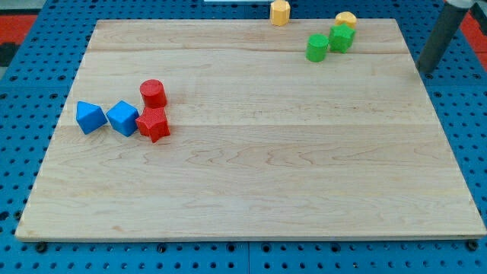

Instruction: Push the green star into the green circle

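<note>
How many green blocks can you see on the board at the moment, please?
2. Both sit near the view's top right: the green circle and, touching its right side, the green star, with a yellow block just behind it. The star appears to partly hide the yellow block.

green star (pixel 342 39) touches green circle (pixel 317 48).

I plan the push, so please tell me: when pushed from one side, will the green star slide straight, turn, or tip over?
The green star looks squat, so it probably slides rather than tips. Its notched sides may make it rotate under my tip. It seems to touch the green circle and a yellow block, which may shift too.
</note>
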